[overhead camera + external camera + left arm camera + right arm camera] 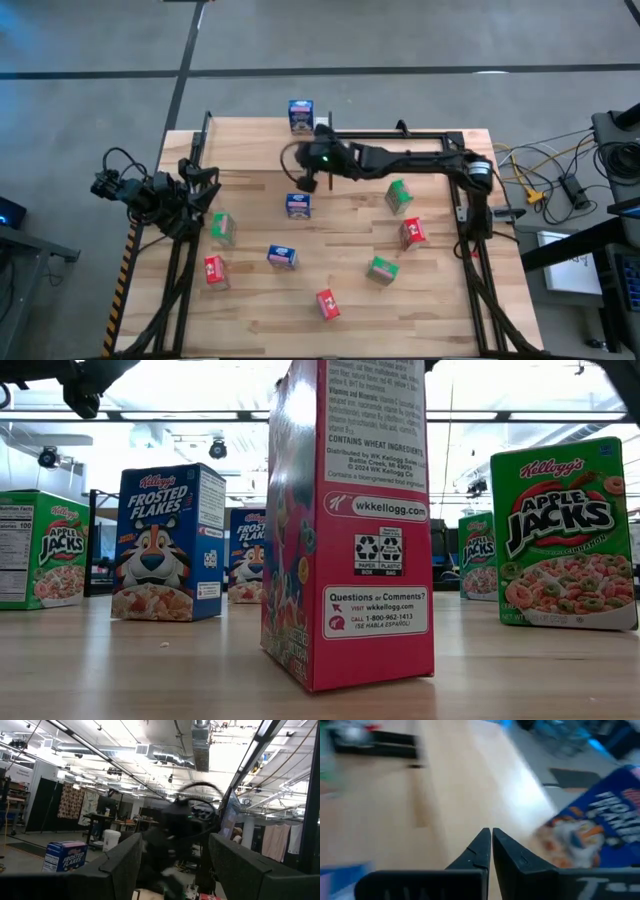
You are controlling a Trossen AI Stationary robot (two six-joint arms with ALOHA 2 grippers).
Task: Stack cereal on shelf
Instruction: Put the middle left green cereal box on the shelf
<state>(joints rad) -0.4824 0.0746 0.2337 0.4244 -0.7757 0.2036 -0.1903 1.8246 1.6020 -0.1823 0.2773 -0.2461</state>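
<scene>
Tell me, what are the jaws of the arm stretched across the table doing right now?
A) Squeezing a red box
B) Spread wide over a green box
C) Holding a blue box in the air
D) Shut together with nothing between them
D: the right wrist view shows the right gripper with its jaws pressed together and empty, above bare wood beside a blue cereal box.
</scene>
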